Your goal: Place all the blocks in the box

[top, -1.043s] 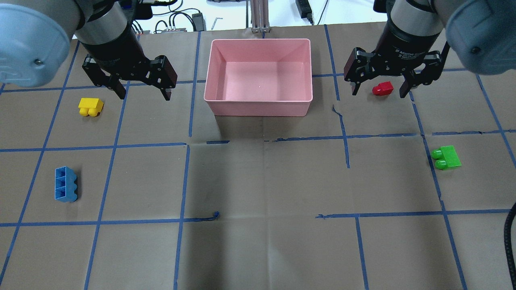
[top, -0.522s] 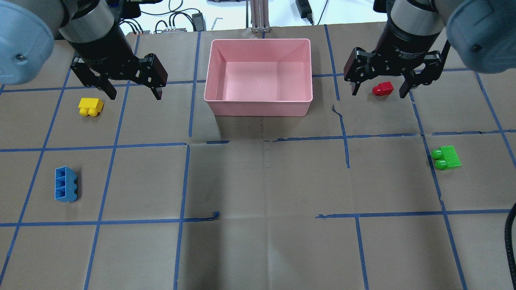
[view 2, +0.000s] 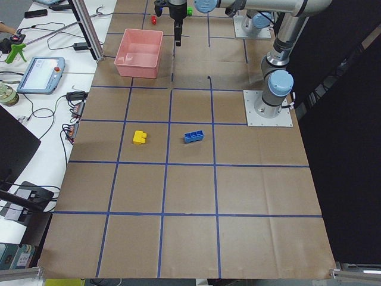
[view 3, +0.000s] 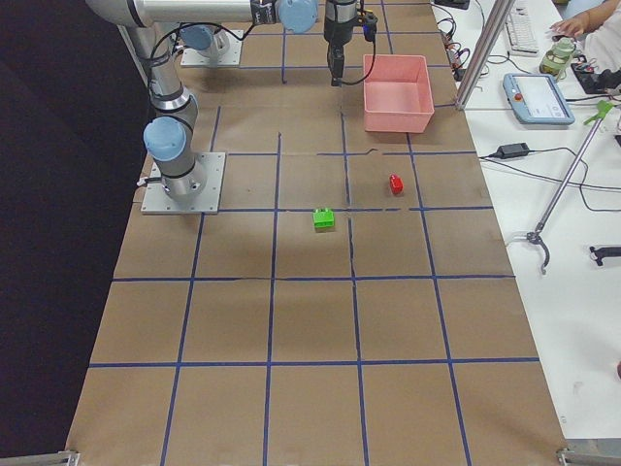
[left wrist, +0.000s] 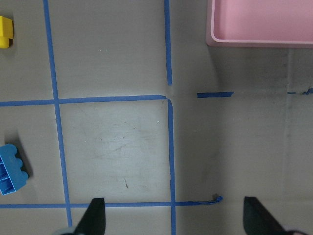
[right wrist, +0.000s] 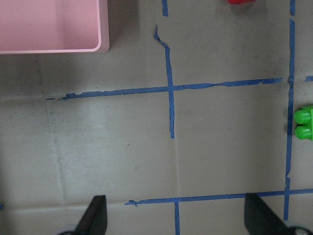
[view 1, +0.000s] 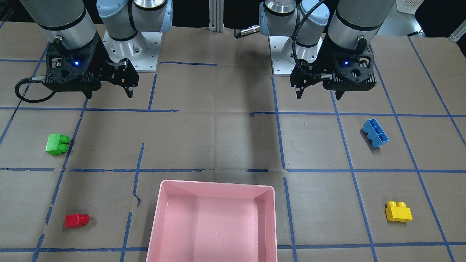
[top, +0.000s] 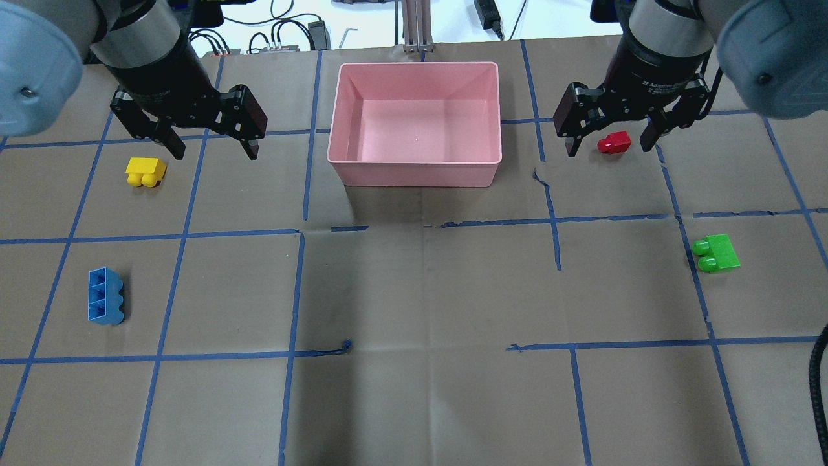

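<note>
The pink box (top: 414, 172) stands at the table's far middle and holds nothing; it also shows in the front view (view 1: 214, 186). The yellow block (top: 146, 172) and the blue block (top: 105, 296) lie on the left. The red block (top: 614, 141) and the green block (top: 715, 253) lie on the right. My left gripper (top: 215, 154) is open and empty, high above the table, right of the yellow block. My right gripper (top: 609, 150) is open and empty, high above the table, and its fingers frame the red block in the overhead view.
Blue tape lines grid the brown table cover. An aluminium post (top: 417, 26) stands just behind the box. Cables and small devices lie on the white bench beyond the far edge. A teach pendant (view 3: 539, 97) lies there, and an operator's hand (view 3: 582, 19) shows at the corner.
My left gripper has moved left, closer to the yellow block. My right gripper has stayed in place over the red block. No block has moved.
</note>
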{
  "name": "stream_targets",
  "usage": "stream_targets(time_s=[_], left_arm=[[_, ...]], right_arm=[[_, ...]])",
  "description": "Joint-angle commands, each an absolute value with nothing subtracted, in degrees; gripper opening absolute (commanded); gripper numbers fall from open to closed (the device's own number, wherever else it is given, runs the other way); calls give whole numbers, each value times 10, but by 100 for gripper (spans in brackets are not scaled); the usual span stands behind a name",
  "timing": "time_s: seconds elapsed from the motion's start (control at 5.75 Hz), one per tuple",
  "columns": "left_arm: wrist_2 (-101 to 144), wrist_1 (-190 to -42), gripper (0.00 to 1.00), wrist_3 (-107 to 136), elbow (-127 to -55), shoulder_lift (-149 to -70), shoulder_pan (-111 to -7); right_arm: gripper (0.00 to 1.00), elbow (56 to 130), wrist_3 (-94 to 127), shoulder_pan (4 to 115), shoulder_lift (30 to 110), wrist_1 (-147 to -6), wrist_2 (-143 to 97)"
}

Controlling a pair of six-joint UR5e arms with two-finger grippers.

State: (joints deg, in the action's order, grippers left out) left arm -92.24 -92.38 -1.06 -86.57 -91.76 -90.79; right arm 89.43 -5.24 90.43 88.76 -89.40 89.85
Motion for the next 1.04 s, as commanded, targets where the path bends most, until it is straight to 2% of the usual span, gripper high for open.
stream_targets(time_s=[0.0, 0.35, 0.87], left_arm=[[-923, -924, 99, -11, -866, -917, -908], [-923, -924, 99, -11, -866, -917, -908], [-924, -924, 99, -11, -866, -916, -908]], right_arm=[[100, 896, -116, 900, 884, -891, 904], [100, 897, -116, 859, 884, -887, 904], [100, 910, -126, 740, 882, -884, 908]])
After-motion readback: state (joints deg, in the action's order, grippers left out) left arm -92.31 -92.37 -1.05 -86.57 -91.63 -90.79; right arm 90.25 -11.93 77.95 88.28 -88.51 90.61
